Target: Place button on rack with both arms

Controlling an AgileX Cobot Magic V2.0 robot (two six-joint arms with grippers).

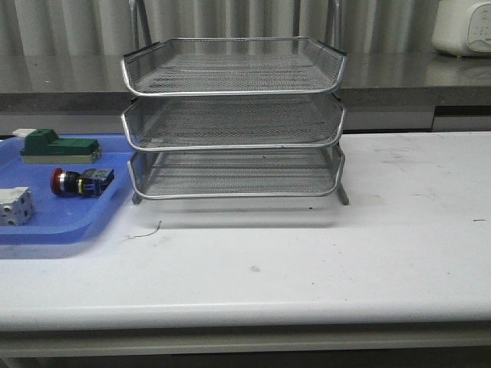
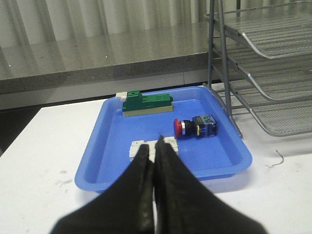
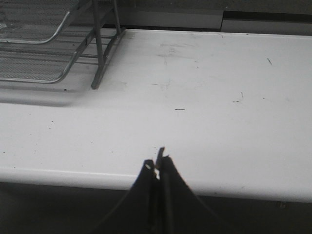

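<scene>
The button (image 1: 80,181) lies on its side in a blue tray (image 1: 46,230) at the table's left, red cap to the left; the left wrist view shows the button (image 2: 196,126) too. The three-tier wire rack (image 1: 234,115) stands just right of the tray at the back centre, all tiers bare. My left gripper (image 2: 155,146) is shut with nothing in it, hanging before the tray's near edge, short of the button. Over the table's front edge, my right gripper (image 3: 157,163) is shut and holds nothing, to the right of the rack (image 3: 44,44). Neither arm shows in the front view.
In the blue tray (image 2: 105,161) also lie a green rectangular block (image 2: 146,103) at the back and a small white cube (image 2: 146,148) at the front. A thin wire scrap (image 1: 146,230) lies on the table before the rack. A white appliance (image 1: 464,31) sits on the back counter, right.
</scene>
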